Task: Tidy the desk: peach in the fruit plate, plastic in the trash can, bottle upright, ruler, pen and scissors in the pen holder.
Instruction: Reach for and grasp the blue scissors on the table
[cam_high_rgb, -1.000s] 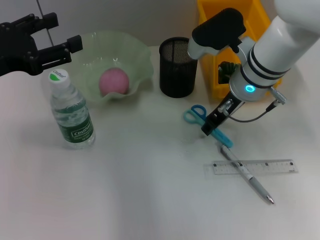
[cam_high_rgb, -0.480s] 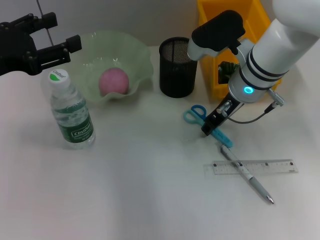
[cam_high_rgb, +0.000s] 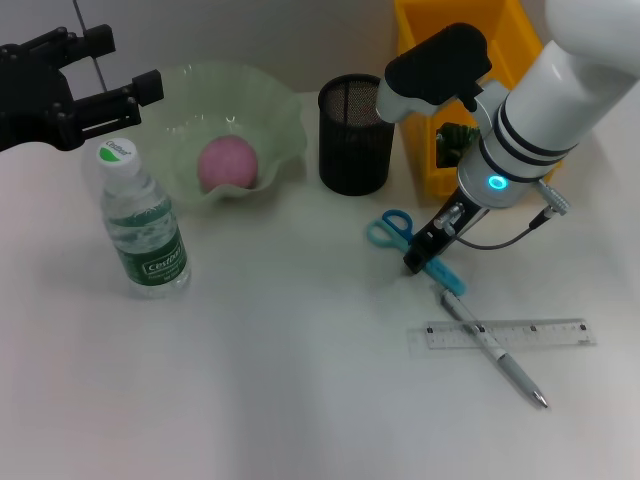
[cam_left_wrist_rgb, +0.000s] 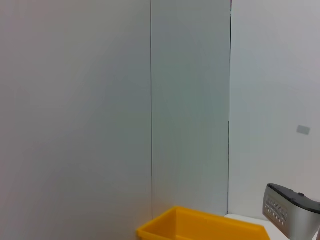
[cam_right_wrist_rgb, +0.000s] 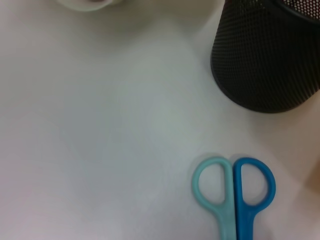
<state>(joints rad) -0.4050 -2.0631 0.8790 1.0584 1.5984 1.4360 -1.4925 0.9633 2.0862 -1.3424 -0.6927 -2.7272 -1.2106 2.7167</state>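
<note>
Right gripper (cam_high_rgb: 425, 250) is down at the desk (cam_high_rgb: 300, 380), its dark tip over the blade part of the scissors (cam_high_rgb: 400, 236), just near of the loop handles; whether its fingers are apart or clamped on the blades cannot be told from any view. The right wrist view shows the handles (cam_right_wrist_rgb: 234, 187) lying flat, one loop pale teal and the other deeper blue, with the pen holder (cam_right_wrist_rgb: 267, 55) close by on the far side. Pen (cam_high_rgb: 495, 350) lies across the ruler (cam_high_rgb: 505, 334), near-right of the scissors. Peach (cam_high_rgb: 228, 165) sits inside the fruit plate (cam_high_rgb: 275, 110). Bottle (cam_high_rgb: 143, 224) stands upright at left. Trash can (cam_high_rgb: 420, 160) is far right, behind the arm. Left gripper (cam_high_rgb: 110, 95) hangs raised at far left, fingers apart, holding nothing.
</note>
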